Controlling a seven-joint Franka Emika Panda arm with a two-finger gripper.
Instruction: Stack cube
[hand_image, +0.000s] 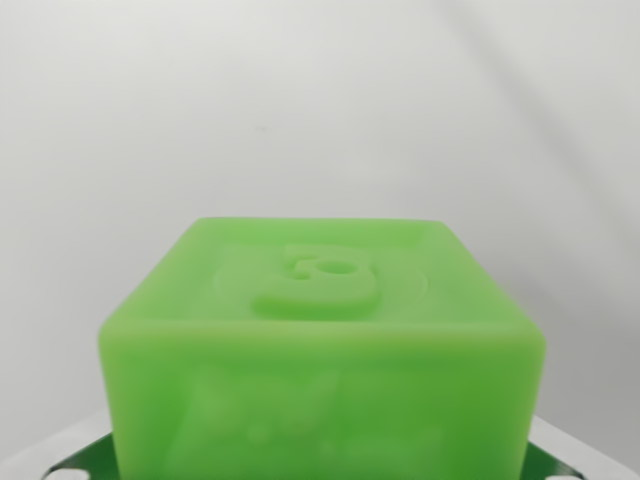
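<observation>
Green cube (320, 350) fills the wrist view at 6 o'clock, raised figure on top, held between the pincer's darker green (75, 462) tips. Pincer tips in frame at the bottom corners; closed on the cube. Risk: off-centre release, cube tips or slides.

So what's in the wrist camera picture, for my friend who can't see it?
A bright green cube fills the lower middle, very close, with a raised shape on its top face. Behind it is plain white surface. The gripper's fingertips show at the bottom corners, either side of the cube.
</observation>
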